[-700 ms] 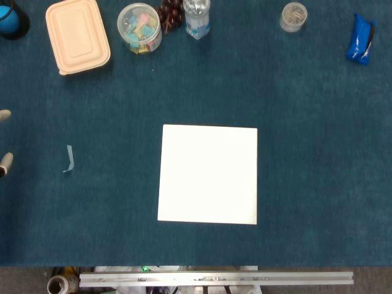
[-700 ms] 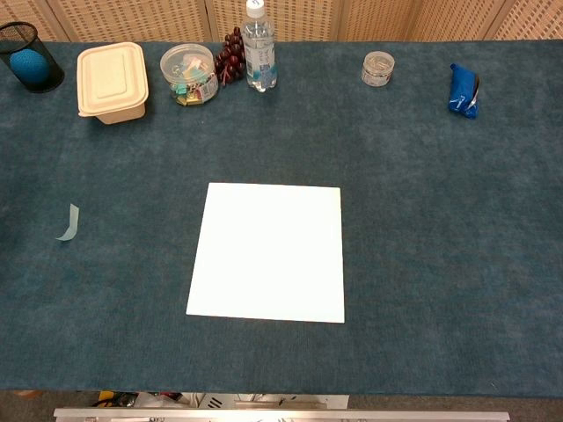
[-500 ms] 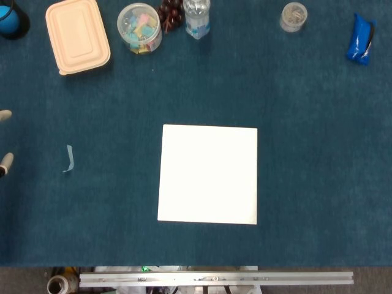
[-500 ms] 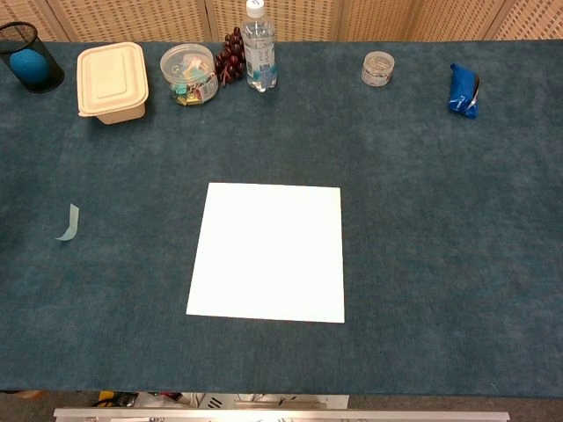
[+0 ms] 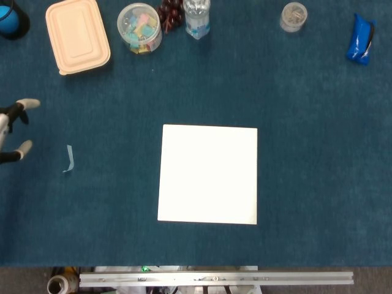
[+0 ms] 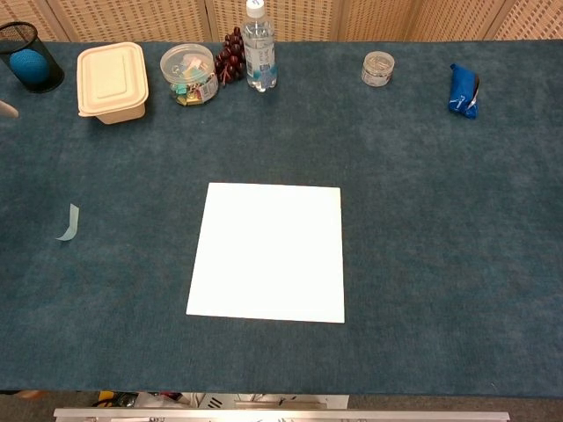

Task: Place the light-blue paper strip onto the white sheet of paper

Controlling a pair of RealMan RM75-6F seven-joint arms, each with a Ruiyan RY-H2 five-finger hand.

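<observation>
A small light-blue paper strip (image 5: 69, 159) lies curled on the blue cloth at the left, also seen in the chest view (image 6: 69, 222). The white sheet of paper (image 5: 208, 174) lies flat in the middle of the table (image 6: 268, 252). My left hand (image 5: 13, 130) reaches in at the left edge of the head view, fingers apart and holding nothing, to the left of the strip and apart from it. In the chest view only a fingertip (image 6: 7, 109) shows at the left edge. My right hand is out of both views.
Along the far edge stand a beige lidded box (image 5: 78, 35), a clear tub of clips (image 5: 139, 27), dark grapes (image 5: 171, 13), a water bottle (image 5: 196, 17), a small jar (image 5: 293, 16) and a blue packet (image 5: 360, 39). A black cup with a blue ball (image 6: 31, 58) stands at far left.
My left hand has come further in from the left edge toward the strip. The strip and the sheet have not moved.
</observation>
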